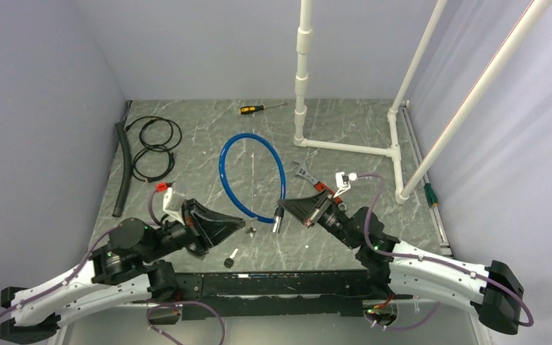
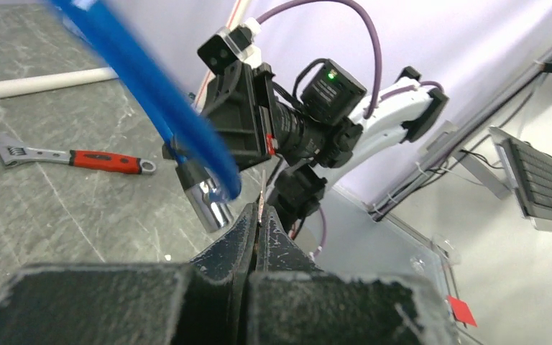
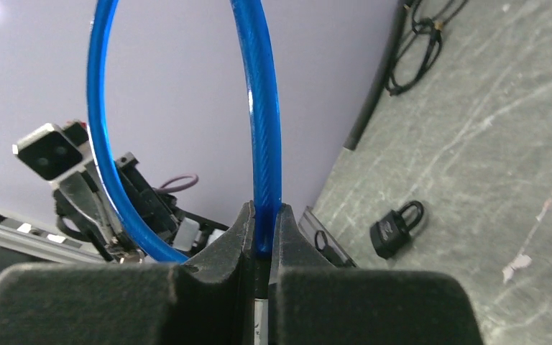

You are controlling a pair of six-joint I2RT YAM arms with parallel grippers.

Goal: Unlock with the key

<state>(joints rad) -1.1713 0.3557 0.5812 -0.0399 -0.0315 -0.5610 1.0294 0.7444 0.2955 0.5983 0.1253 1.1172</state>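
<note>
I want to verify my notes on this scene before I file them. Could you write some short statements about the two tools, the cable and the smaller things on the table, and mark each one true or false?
1. The right tool is closed on the blue cable. True.
2. The left tool stands wide open and holds nothing. False: it is shut on a thin metal key.
3. The small black padlock hangs on the blue cable. False: it lies on the table, apart from the cable.
4. A wrench with a red handle lies on the table. True.
</note>
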